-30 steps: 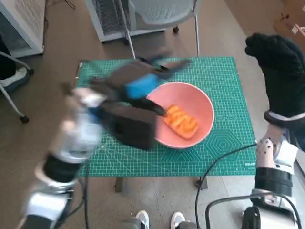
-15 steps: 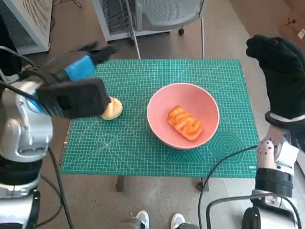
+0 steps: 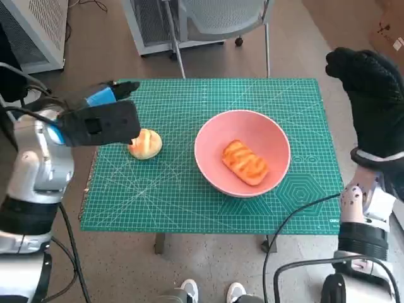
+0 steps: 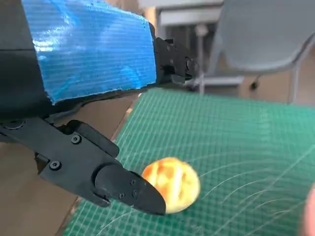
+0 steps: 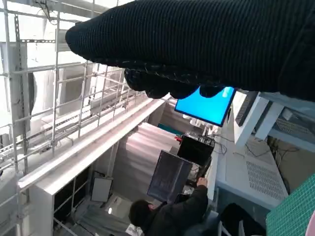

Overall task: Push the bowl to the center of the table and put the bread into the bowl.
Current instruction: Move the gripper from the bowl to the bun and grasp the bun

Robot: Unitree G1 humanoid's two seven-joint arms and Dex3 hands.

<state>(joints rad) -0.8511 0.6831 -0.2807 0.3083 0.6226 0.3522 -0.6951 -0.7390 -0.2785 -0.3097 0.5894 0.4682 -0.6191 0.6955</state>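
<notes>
bowl (image 3: pixel 242 153) sits near the middle of the green cutting mat (image 3: pixel 189 202), pink, upright, so the push step looks done from how it lies. bread loaf (image 3: pixel 243 161), orange and ridged, lies flat inside the bowl on its floor, not touching the rim as far as the head view shows. round bun (image 3: pixel 146 144) rests on the mat well to the left of the bowl, apart from it, close to the mat's left edge. left hand (image 3: pixel 101 120) hovers at that edge, above and just beside the bun; in the left wrist view its black fingers (image 4: pixel 125 187) are spread apart with nothing between them, holding nothing, the bun (image 4: pixel 172 184) showing beyond a fingertip. cannot tell whether that fingertip touches the bun. judgement: the hand is placed there either clear of the bowl or ready to take the bun. right hand (image 3: pixel 372 101) is raised off the table's right side, well apart from everything, likely parked out of the way; its gloved fingers look curled in but whether closed or loose cannot be told. right wrist view shows the glove (image 5: pixel 197 44), a person, a blue screen.
</notes>
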